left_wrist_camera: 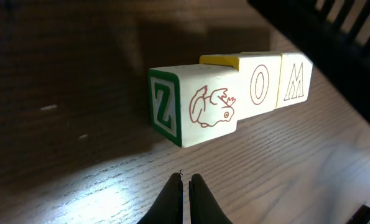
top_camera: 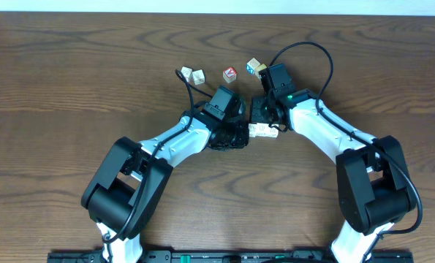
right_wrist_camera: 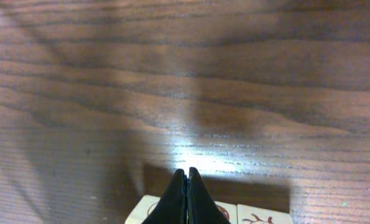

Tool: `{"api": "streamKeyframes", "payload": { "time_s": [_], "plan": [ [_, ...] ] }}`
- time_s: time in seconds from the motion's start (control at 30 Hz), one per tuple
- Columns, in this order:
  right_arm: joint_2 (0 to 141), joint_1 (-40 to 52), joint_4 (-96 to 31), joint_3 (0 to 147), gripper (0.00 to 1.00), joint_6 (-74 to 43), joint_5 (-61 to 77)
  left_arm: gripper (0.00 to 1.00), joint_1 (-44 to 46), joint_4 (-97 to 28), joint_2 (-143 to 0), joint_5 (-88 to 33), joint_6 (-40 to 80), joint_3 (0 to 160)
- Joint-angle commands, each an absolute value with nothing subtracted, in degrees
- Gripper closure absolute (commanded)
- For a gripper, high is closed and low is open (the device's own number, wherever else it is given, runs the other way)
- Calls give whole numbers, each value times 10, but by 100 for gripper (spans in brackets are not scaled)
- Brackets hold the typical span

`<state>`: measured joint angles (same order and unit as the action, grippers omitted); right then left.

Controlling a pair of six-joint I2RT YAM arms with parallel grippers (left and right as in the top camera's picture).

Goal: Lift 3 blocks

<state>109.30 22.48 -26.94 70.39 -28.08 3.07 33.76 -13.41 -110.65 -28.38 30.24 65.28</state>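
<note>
Neatly, three smooth cubic blocks (left_wrist_camera: pixel 259 84) abut above grained wooden table (left_wrist_camera: pixel 284 174).

Three white blocks (left_wrist_camera: pixel 209 106) (left_wrist_camera: pixel 259 84) (left_wrist_camera: pixel 295 78) in one row, five other little cubes (top_camera: pixel 186 72) (top_camera: pixel 198 75) (top_camera: pixel 230 74) (top_camera: pixel 255 67), two robot arms (top_camera: pixel 173 142) (top_camera: pixel 327 131), two grippers (left_wrist_camera: pixel 186 180) (right_wrist_camera: pixel 187 174) and one brown table (top_camera: pixel 56 88) are being shown here.

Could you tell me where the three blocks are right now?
In the overhead view, the blocks lie in a row near the middle of the table, close by the left gripper and the right gripper.
</note>
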Motion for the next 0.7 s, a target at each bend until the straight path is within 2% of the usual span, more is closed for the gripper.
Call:
{"api": "streamKeyframes", "payload": {
  "time_s": [0.0,0.67],
  "plan": [
    [1096,230,-274,706,99,-287,38,93,336,-131,-1114,-289,307,646],
    [1096,229,-295,706,99,-287,61,93,336,-127,-1114,-278,307,646]
  ]
}}
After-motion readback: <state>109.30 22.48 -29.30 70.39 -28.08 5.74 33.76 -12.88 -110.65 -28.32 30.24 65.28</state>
